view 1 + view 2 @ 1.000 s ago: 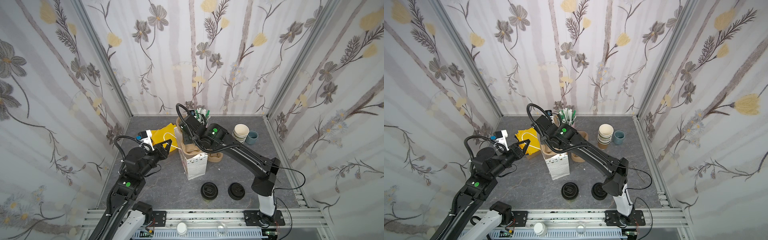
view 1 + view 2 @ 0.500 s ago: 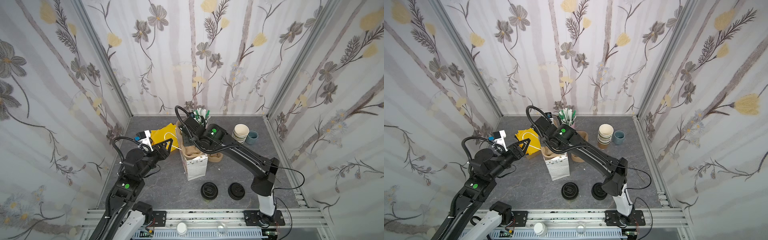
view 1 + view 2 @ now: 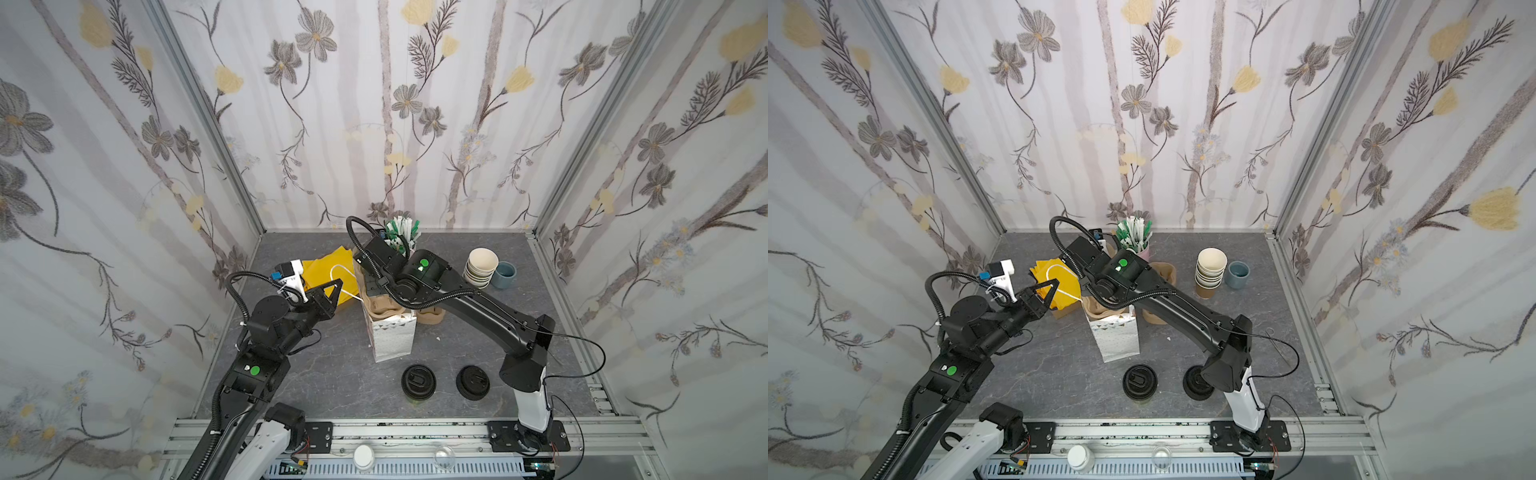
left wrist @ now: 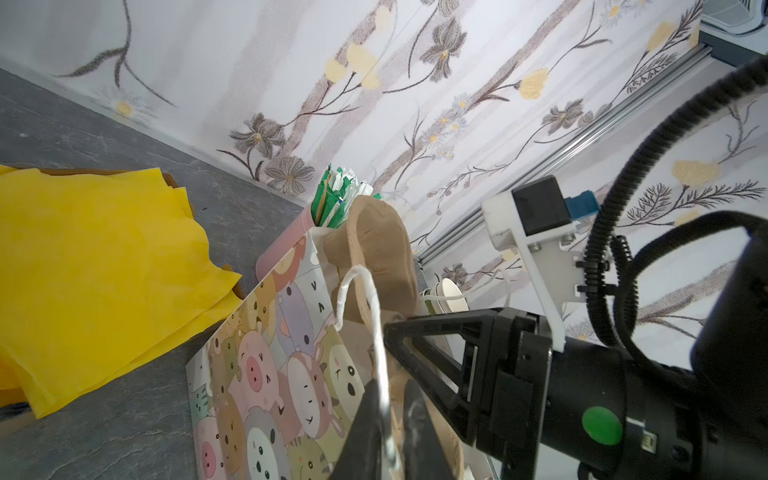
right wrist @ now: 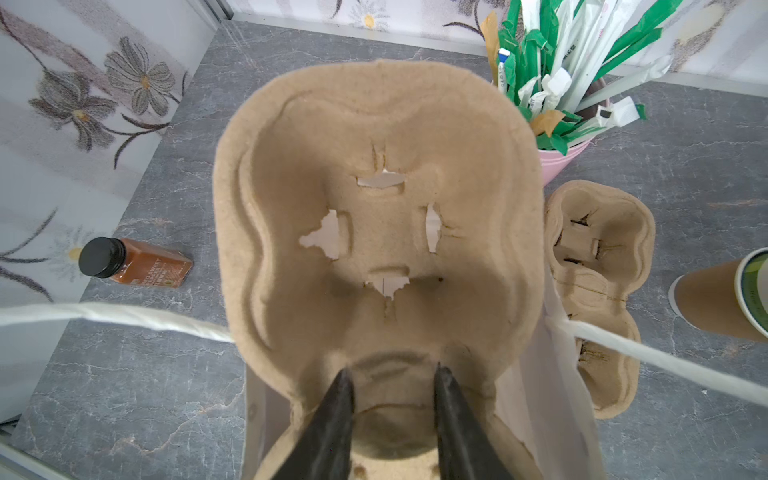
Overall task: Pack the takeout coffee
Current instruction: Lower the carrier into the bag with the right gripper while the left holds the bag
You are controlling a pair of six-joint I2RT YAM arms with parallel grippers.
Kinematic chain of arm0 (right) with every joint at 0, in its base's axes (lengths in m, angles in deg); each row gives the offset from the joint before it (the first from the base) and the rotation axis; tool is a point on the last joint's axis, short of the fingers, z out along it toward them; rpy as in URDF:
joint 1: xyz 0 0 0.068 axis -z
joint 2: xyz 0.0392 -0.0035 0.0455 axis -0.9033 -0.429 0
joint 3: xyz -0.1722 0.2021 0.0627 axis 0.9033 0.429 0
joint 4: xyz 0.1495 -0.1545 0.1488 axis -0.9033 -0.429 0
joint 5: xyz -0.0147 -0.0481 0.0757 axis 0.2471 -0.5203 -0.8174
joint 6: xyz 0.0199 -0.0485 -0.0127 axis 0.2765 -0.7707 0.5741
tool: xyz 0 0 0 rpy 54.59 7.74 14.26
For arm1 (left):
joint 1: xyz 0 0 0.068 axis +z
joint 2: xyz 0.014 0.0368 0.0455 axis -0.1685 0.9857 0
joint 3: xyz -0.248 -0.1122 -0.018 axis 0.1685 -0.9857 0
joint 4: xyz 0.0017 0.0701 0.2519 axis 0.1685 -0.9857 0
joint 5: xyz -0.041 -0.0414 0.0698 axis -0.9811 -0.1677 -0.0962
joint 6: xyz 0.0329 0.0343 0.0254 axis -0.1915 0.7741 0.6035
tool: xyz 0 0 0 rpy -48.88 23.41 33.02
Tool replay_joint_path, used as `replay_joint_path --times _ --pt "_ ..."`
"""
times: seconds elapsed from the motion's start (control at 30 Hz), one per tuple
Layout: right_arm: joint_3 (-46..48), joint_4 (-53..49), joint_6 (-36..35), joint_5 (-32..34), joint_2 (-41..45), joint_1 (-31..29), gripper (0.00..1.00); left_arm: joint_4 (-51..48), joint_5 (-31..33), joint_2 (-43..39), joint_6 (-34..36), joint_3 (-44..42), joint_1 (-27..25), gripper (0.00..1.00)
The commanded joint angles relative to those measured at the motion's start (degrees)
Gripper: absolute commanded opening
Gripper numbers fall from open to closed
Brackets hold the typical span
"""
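— Left end effector [image 4: 392,390] pinches the bag handle [image 4: 377,328]; right end effector [image 5: 390,374] clamps the cup carrier [image 5: 374,208].
— And the takeout coffee [image 3: 418,380]?
— Upright on the worktop [image 3: 332,374], in front of the bag [image 3: 392,340], nearer the right arm, I'd judge.

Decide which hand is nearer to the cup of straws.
Right. The right hand grips the tray close to the cup of straws; the left hand, shut on the bag's handle, sits farther off, by the yellow paper.

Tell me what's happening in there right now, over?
Left gripper shut on bag handle. Right gripper shut on cup carrier, half in gift bag. Takeout coffee untouched up front, beside lid pile.
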Motion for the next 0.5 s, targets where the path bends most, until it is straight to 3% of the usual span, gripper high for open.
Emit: replay_joint_path --times 0.0,0.2,0.47 --pt "-0.27 0.37 0.8 2.33 0.21 0.13 0.33 2.18 -1.68 -0.54 -0.45 -0.33 0.07 0.05" --pt "-0.27 2.44 1.06 1.62 0.3 0.46 0.33 2.13 -2.27 -1.0 -1.72 -0.53 0.08 0.0" --pt "-0.27 1.59 1.46 0.03 -0.67 0.07 0.33 2.18 -3.95 -1.47 -4.41 -0.83 -0.09 0.0"
